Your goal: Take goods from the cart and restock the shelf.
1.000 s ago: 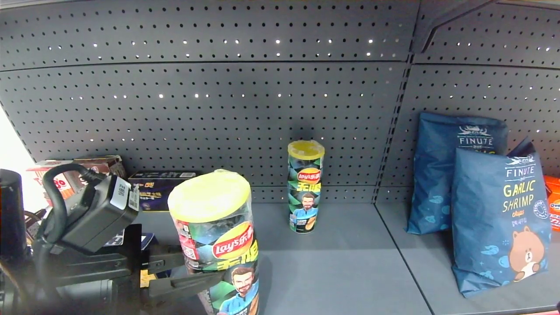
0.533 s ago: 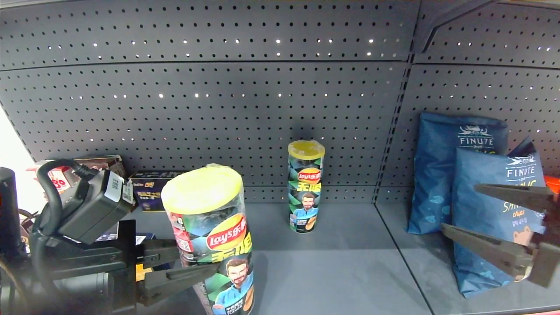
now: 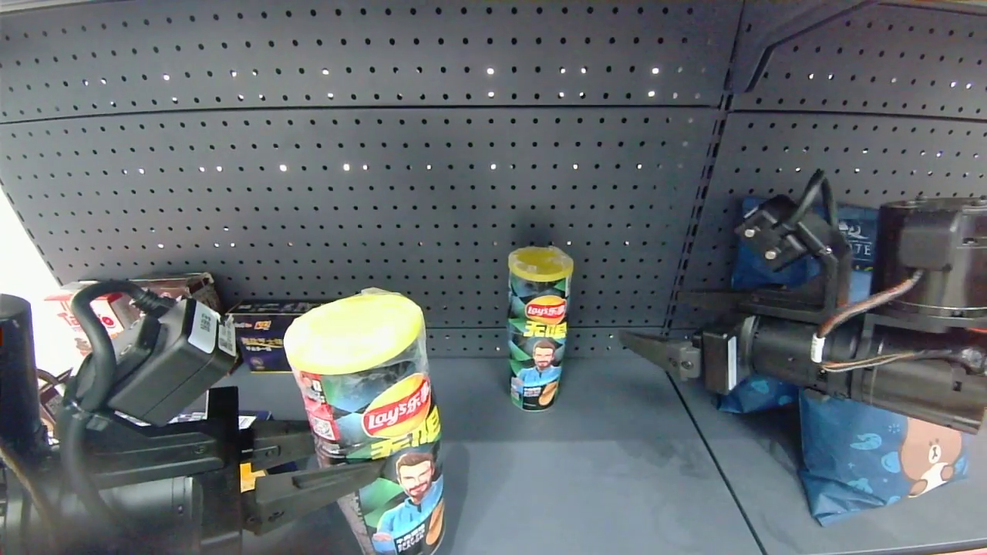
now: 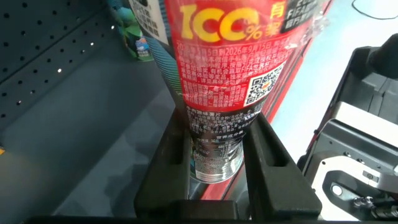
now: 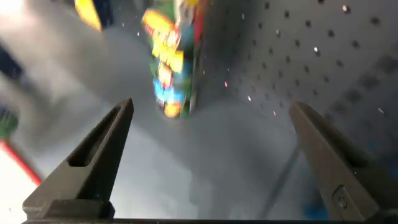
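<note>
A tall chips can (image 3: 362, 416) with a yellow lid is at the shelf's front left, upright, and my left gripper (image 3: 308, 470) is shut on its lower half. The left wrist view has the can's red back (image 4: 230, 81) clamped in the left gripper (image 4: 217, 155). A second, matching can (image 3: 540, 327) stands upright near the pegboard at the shelf's middle. My right gripper (image 3: 663, 327) hangs to that can's right, apart from it, open and holding nothing. In the right wrist view the right gripper (image 5: 211, 168) points at this can (image 5: 174, 62), jaws wide.
Blue snack bags (image 3: 848, 447) stand at the right, partly behind my right arm. Two flat boxes (image 3: 277, 331) lie at the back left. The pegboard wall (image 3: 385, 193) closes the back. Bare shelf floor (image 3: 586, 478) lies between the two cans.
My right arm has swung in from the right, moving left and up in front of the blue bags toward the standing can. The left gripper, still holding its can, shifted slightly left.
</note>
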Available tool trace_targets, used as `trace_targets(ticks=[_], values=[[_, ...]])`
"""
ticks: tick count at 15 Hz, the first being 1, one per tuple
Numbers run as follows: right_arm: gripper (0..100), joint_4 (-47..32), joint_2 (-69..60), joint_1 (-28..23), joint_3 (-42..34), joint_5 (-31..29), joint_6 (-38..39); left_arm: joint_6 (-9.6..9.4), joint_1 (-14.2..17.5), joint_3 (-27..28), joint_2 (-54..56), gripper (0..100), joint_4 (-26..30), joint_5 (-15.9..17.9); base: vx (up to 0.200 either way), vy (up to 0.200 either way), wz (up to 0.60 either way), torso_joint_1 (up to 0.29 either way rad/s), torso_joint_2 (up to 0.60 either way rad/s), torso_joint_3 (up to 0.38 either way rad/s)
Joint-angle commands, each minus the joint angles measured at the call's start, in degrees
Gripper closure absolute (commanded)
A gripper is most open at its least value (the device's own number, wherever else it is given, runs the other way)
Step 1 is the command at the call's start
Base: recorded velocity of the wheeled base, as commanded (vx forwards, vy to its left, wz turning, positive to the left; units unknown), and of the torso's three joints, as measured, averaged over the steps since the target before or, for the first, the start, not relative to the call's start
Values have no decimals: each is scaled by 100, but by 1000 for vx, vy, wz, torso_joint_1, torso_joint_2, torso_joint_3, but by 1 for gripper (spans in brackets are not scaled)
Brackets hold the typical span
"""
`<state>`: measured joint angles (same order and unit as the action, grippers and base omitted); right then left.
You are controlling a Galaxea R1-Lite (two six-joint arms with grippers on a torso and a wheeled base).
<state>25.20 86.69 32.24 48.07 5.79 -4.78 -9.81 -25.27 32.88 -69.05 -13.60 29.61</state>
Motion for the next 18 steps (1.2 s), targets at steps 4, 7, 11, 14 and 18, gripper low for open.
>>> trace_targets(ticks=[4, 7, 11, 14, 18], values=[[0, 574, 1149, -52, 467, 933, -32, 6, 5, 26, -3, 100, -2, 1, 0, 0, 0, 0, 0, 0], [0, 1145, 1395, -306, 449, 1732, -85, -3, 13, 34, -3, 100, -19, 1, 0, 0, 0, 0, 0, 0], [0, 1251, 1641, -535, 440, 2251, -542, -3, 5, 26, -3, 100, -19, 1, 0, 0, 0, 0, 0, 0], [0, 1936, 2019, -658, 423, 2576, -726, -3, 13, 26, -3, 100, -19, 1, 0, 0, 0, 0, 0, 0], [0, 2305, 2274, -640, 396, 2708, -717, -3, 13, 17, -3, 100, -11, 1, 0, 0, 0, 0, 0, 0]])
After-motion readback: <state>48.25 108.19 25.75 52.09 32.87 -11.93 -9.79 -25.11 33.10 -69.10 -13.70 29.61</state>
